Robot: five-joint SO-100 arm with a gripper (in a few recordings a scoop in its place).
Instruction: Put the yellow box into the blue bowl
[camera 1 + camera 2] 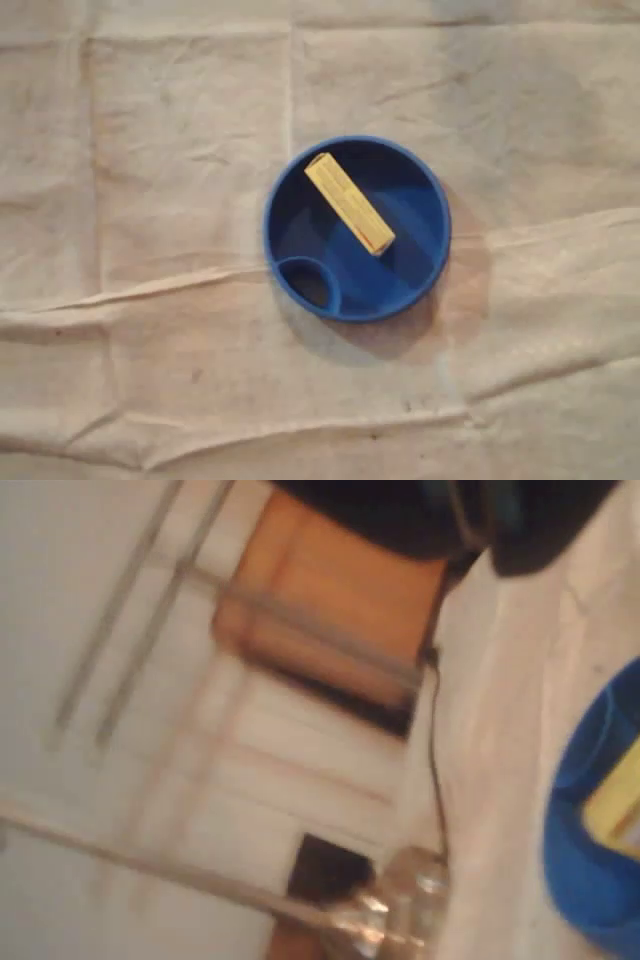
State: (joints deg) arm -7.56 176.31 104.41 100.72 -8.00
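Found yellow box (349, 203) lying diagonally inside blue bowl (415, 265), off right of the fingers in wrist view; cannot tell finger opening or hold through blur; could spill box if arm clips bowl rim

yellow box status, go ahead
Jaws: state unreadable, wrist view blurred. Yellow box lying diagonally inside blue bowl, task looks done. Bowl sits on wrinkled cloth.
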